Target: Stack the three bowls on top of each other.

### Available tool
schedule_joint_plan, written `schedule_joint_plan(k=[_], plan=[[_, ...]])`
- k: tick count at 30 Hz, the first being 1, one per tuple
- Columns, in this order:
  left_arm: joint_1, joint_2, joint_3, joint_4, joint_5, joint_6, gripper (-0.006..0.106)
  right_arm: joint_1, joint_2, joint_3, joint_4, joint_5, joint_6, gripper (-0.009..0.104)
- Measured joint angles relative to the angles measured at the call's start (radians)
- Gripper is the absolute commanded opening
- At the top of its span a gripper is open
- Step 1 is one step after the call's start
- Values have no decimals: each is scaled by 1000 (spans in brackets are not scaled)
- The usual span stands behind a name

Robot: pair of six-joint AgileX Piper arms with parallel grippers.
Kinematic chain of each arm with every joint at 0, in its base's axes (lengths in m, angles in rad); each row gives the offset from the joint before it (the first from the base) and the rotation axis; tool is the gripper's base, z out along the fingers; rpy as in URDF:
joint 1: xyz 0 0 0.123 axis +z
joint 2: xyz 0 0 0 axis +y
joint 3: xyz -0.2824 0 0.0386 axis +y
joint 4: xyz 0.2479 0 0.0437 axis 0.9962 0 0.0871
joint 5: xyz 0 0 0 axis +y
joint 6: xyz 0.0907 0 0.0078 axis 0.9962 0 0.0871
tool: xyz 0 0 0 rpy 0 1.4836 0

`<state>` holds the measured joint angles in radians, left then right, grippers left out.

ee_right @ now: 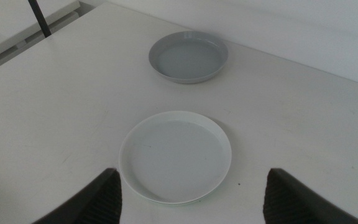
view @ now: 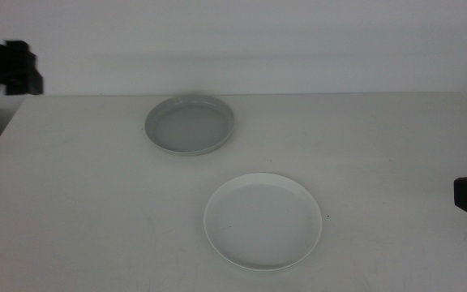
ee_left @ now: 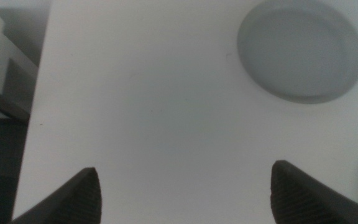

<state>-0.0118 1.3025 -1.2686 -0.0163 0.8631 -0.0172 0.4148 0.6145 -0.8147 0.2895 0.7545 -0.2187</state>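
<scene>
We find the grey bowl (view: 190, 126) at the desk's (view: 79, 203) far middle, the white bowl (view: 263, 220) nearer (well apart). Left claw (ee_left: 182, 186) and right claw (ee_right: 191, 194) both hang spread, empty.

White table (view: 71, 203) bearing grey bowl (view: 190, 126), white bowl (view: 263, 220)

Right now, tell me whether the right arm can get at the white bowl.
Probably yes. The right gripper has its jaws wide open and faces the white bowl, with only bare table between. The grey bowl sits well beyond it.
</scene>
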Motion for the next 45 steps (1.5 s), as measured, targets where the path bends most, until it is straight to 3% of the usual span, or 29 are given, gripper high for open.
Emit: schedule_joint_plan(k=[9,25,28,33,36,40,45], plan=[[0,302,-154,-97,-57,34,105,0,0,0,0,0,0,57],[-1,896,-562,-381,-33,202,101,0,0,0,0,0,0,57],[-8,956,-597,-384,-34,211,90,0,0,0,0,0,0,57],[-35,1022,-635,-384,-42,214,62,0,0,0,0,0,0,57],[-48,1041,-645,-389,-63,217,40,0,0,0,0,0,0,57],[-53,1054,-648,-395,-81,216,0,0,0,0,0,0,0,57],[-54,1055,-650,-416,-90,206,0,0,0,0,0,0,0,57]])
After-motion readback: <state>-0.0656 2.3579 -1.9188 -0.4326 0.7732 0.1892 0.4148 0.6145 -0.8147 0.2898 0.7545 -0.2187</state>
